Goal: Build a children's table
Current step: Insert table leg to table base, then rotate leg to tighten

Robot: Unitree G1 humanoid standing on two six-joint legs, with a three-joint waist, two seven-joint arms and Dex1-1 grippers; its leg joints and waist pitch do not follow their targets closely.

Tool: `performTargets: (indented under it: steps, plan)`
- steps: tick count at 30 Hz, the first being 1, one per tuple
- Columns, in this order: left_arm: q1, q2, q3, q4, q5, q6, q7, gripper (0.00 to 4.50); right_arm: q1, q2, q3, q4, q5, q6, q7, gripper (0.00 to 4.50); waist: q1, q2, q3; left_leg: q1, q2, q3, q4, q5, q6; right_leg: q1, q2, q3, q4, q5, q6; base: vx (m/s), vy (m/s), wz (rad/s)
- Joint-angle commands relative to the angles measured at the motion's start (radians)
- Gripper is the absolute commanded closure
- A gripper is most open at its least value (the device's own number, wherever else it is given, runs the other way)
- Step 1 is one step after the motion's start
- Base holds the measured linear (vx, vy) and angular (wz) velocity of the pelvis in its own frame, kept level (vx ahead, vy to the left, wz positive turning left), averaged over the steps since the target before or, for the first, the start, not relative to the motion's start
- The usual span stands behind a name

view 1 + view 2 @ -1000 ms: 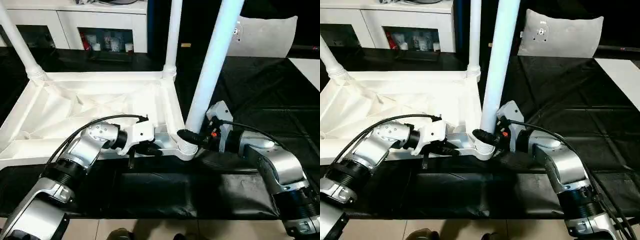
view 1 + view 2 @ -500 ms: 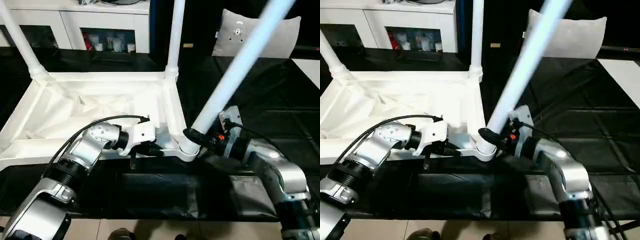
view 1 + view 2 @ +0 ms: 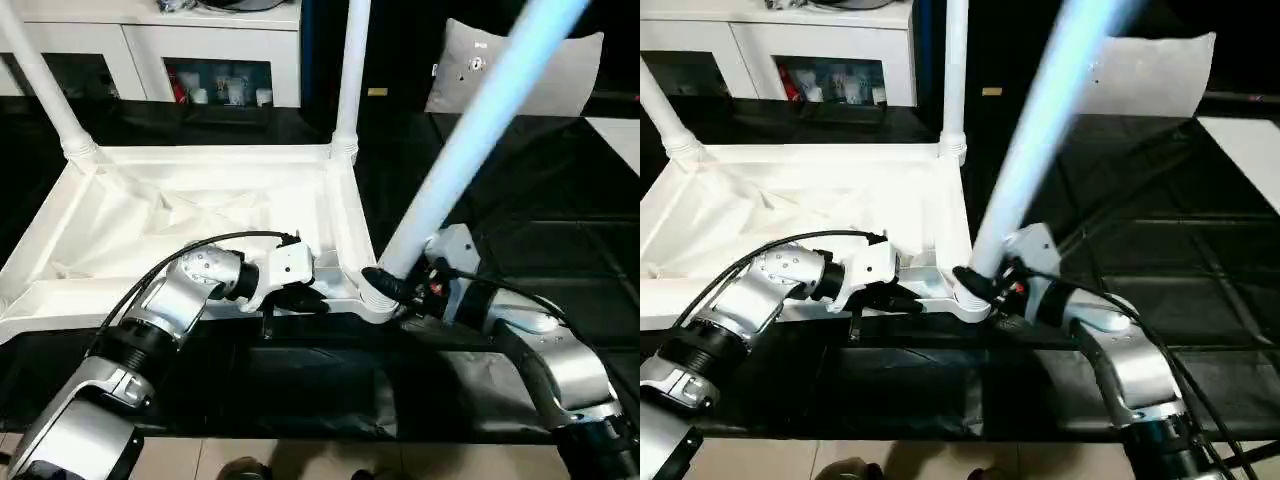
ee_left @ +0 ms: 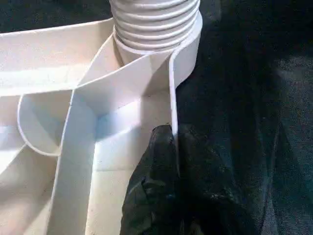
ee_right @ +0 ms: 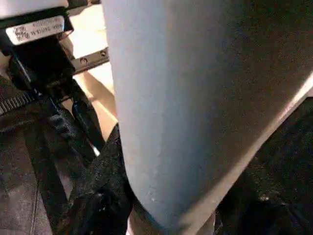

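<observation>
Since a second ago your leg has tipped from near upright to a steep rightward lean, its collar at the near-right corner socket. From the head, your right gripper grips that leg low down. Your left wrist shows the left gripper pinched on the tabletop rim. Your right wrist shows the leg between dark fingers.

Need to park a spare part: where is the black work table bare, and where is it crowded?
Bare: black table right of the tabletop, beyond the right claw; also the near strip along the front edge. Crowded: the near right corner, where both claws meet the leaning leg.
</observation>
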Motion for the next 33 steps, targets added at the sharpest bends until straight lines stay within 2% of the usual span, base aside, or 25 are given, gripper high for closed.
performTargets:
  steps: [1, 3, 5, 7, 9, 10, 12, 13, 14, 15, 16, 17, 22, 26, 30, 31, 32, 33]
  plan:
    - [0.007, 0.014, -0.002, -0.021, 0.018, 0.002, -0.009, 4.50, 0.045, -0.018, 0.072, 0.135, -0.067, 0.058, 0.009, 2.62, -0.008, 0.006, -0.031, 0.011, 0.068, -0.039, -0.084, -0.321, 0.021, 0.021, -0.129, 0.063, -0.108, -0.546, -0.079, 0.000, 0.000, 0.00]
    - [0.003, 0.021, -0.006, -0.023, 0.020, -0.002, -0.021, 4.50, 0.028, -0.014, 0.093, 0.165, -0.060, 0.060, 0.031, 2.62, -0.012, 0.006, -0.026, 0.013, 0.071, -0.037, -0.088, -0.334, 0.021, 0.018, -0.128, 0.065, -0.105, -0.479, -0.106, 0.000, 0.000, 0.00]
    - [-0.004, 0.027, -0.010, -0.022, 0.020, -0.008, -0.034, 4.50, 0.016, -0.010, 0.107, 0.191, -0.052, 0.065, 0.060, 2.62, -0.017, 0.006, -0.022, 0.014, 0.069, -0.037, -0.088, -0.352, 0.019, 0.017, -0.131, 0.066, -0.107, -0.503, -0.113, 0.000, 0.000, 0.00]
    - [-0.013, 0.030, -0.012, -0.018, 0.019, -0.016, -0.048, 4.50, 0.007, -0.010, 0.113, 0.213, -0.049, 0.072, 0.090, 2.62, -0.021, 0.009, -0.013, 0.015, 0.067, -0.038, -0.089, -0.365, 0.018, 0.013, -0.131, 0.068, -0.110, -0.523, -0.110, 0.000, 0.000, 0.00]
    - [-0.031, 0.033, -0.015, -0.010, 0.020, -0.025, -0.065, 4.50, -0.010, -0.026, 0.108, 0.246, -0.054, 0.063, 0.128, 2.62, -0.024, 0.007, -0.010, 0.016, 0.065, -0.037, -0.089, -0.374, 0.023, 0.013, -0.130, 0.068, -0.113, -0.545, -0.104, 0.000, 0.000, 0.00]
    - [-0.033, 0.033, -0.016, -0.009, 0.020, -0.025, -0.067, 4.50, -0.012, -0.028, 0.107, 0.250, -0.055, 0.062, 0.132, 2.62, -0.024, 0.007, -0.010, 0.017, 0.066, -0.037, -0.089, -0.371, 0.025, 0.013, -0.131, 0.068, -0.114, -0.551, -0.102, 0.000, 0.000, 0.00]
    - [-0.055, 0.038, -0.020, 0.005, 0.025, -0.035, -0.081, 4.50, -0.032, -0.045, 0.106, 0.259, -0.055, 0.052, 0.157, 2.62, -0.022, 0.012, -0.001, 0.016, 0.068, -0.038, -0.092, -0.372, 0.027, 0.009, -0.132, 0.070, -0.116, -0.554, -0.101, 0.000, 0.000, 0.00]
    - [-0.063, 0.039, -0.020, 0.014, 0.027, -0.038, -0.083, 4.50, -0.037, -0.052, 0.110, 0.253, -0.054, 0.052, 0.169, 2.62, -0.022, 0.010, -0.001, 0.019, 0.068, -0.037, -0.092, -0.375, 0.027, 0.009, -0.131, 0.071, -0.118, -0.559, -0.102, 0.000, 0.000, 0.00]
    - [-0.069, 0.040, -0.020, 0.021, 0.029, -0.039, -0.085, 4.50, -0.041, -0.056, 0.115, 0.249, -0.054, 0.052, 0.178, 2.62, -0.020, 0.013, 0.001, 0.021, 0.069, -0.038, -0.092, -0.375, 0.026, 0.008, -0.133, 0.071, -0.118, -0.561, -0.104, 0.000, 0.000, 0.00]
    - [-0.072, 0.042, -0.020, 0.024, 0.030, -0.040, -0.086, 4.50, -0.042, -0.059, 0.118, 0.245, -0.054, 0.052, 0.184, 2.62, -0.019, 0.010, 0.007, 0.019, 0.068, -0.038, -0.094, -0.371, 0.027, 0.008, -0.133, 0.071, -0.117, -0.570, -0.107, 0.000, 0.000, 0.00]
    - [-0.072, 0.042, -0.020, 0.024, 0.030, -0.040, -0.086, 4.50, -0.042, -0.059, 0.118, 0.245, -0.054, 0.052, 0.184, 2.62, -0.019, 0.010, 0.007, 0.019, 0.068, -0.038, -0.094, -0.371, 0.027, 0.008, -0.133, 0.071, -0.117, -0.570, -0.107, 0.000, 0.000, 0.00]
    - [-0.091, 0.051, -0.021, 0.055, 0.046, -0.057, -0.080, 4.50, -0.047, -0.063, 0.138, 0.220, -0.057, 0.058, 0.203, 2.62, -0.019, 0.009, 0.012, 0.016, 0.066, -0.039, -0.096, -0.365, 0.032, 0.008, -0.133, 0.071, -0.120, -0.588, -0.099, 0.000, 0.000, 0.00]
    - [-0.115, 0.064, -0.015, 0.100, 0.062, -0.075, -0.071, 4.50, -0.055, -0.049, 0.164, 0.206, -0.070, 0.069, 0.221, 2.62, -0.019, 0.009, 0.017, 0.012, 0.070, -0.040, -0.100, -0.341, 0.038, 0.009, -0.137, 0.073, -0.119, -0.585, -0.101, 0.000, 0.000, 0.00]
    - [-0.117, 0.076, -0.011, 0.105, 0.060, -0.075, -0.077, 4.50, -0.063, -0.035, 0.172, 0.208, -0.076, 0.076, 0.217, 2.62, -0.024, 0.011, 0.023, 0.011, 0.073, -0.044, -0.105, -0.368, 0.028, 0.005, -0.139, 0.075, -0.119, -0.605, -0.104, 0.000, 0.000, 0.00]
    - [-0.071, 0.089, 0.023, 0.053, 0.023, -0.027, -0.070, 4.50, -0.060, -0.018, 0.152, 0.186, -0.060, 0.113, 0.187, 2.62, -0.027, 0.012, 0.026, 0.013, 0.074, -0.047, -0.106, -0.391, 0.021, 0.000, -0.145, 0.076, -0.127, -0.680, -0.089, 0.000, 0.000, 0.00]
    - [-0.027, 0.089, 0.061, -0.022, -0.011, 0.056, -0.035, 4.50, -0.054, -0.007, 0.135, 0.171, -0.060, 0.132, 0.144, 2.62, -0.029, 0.011, 0.029, 0.012, 0.072, -0.048, -0.108, -0.399, 0.019, -0.002, -0.144, 0.076, -0.129, -0.697, -0.084, 0.000, 0.000, 0.00]
    - [-0.021, 0.088, 0.066, -0.033, -0.015, 0.068, -0.028, 4.50, -0.053, -0.005, 0.133, 0.170, -0.061, 0.134, 0.138, 2.62, -0.030, 0.014, 0.024, 0.012, 0.077, -0.050, -0.108, -0.395, 0.007, 0.002, -0.149, 0.078, -0.121, -0.681, -0.092, 0.000, 0.000, 0.00]
    - [-0.006, 0.086, 0.081, -0.060, -0.025, 0.099, -0.007, 4.50, -0.051, -0.002, 0.129, 0.166, -0.064, 0.138, 0.122, 2.62, -0.036, 0.014, 0.028, 0.006, 0.077, -0.052, -0.111, -0.396, 0.005, 0.002, -0.147, 0.076, -0.120, -0.679, -0.097, 0.000, 0.000, 0.00]
